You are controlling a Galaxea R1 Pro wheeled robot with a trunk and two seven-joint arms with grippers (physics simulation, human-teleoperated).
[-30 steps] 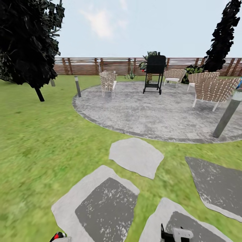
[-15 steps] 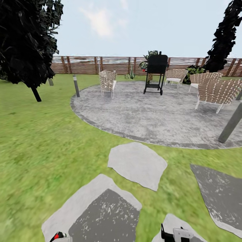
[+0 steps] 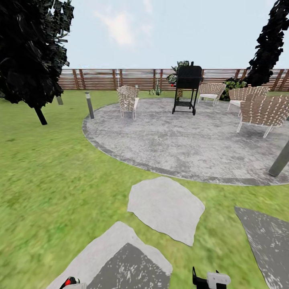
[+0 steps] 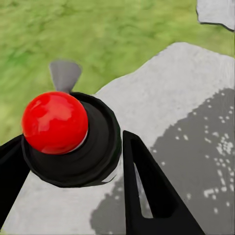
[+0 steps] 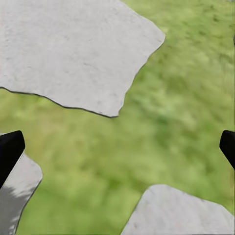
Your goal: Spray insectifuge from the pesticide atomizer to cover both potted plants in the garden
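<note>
**Left jaws carry the atomizer, patio well ahead**

The left gripper (image 4: 73, 141) has its jaws closed in on the atomizer (image 4: 100, 147). One black finger (image 4: 11, 166) presses against the round black head on one side, and the other finger (image 4: 142, 186) stands right against it on the opposite side. From this angle I see the head from above: a shiny red knob (image 4: 54, 122) sits on top and a thin grey tab (image 4: 64, 73) pokes out beyond it. The body is hidden underneath. Below these jaws lies a grey stepping stone (image 4: 176, 98) with a darker speckled patch, and grass (image 4: 98, 29) lies past it.

The right gripper (image 5: 117, 147) is spread wide, its two black tips at the far edges of its own view with nothing between them. Under it is grass, with a pale stone slab (image 5: 73, 49) ahead and the corners of two more slabs close to the tips.

In front of both jaws the lawn (image 3: 48, 180) runs up to a round grey patio (image 3: 180, 140). On its far side stand a black grill (image 3: 186, 88) and woven chairs (image 3: 128, 100), well apart from the jaws. A wooden slat fence (image 3: 104, 79) closes off the back. A dark tree (image 3: 28, 52) stands far off on the left gripper's side and another (image 3: 267, 44) on the right gripper's side. A small spiky plant (image 3: 155, 90) grows by the fence, too far off to make out.
</note>
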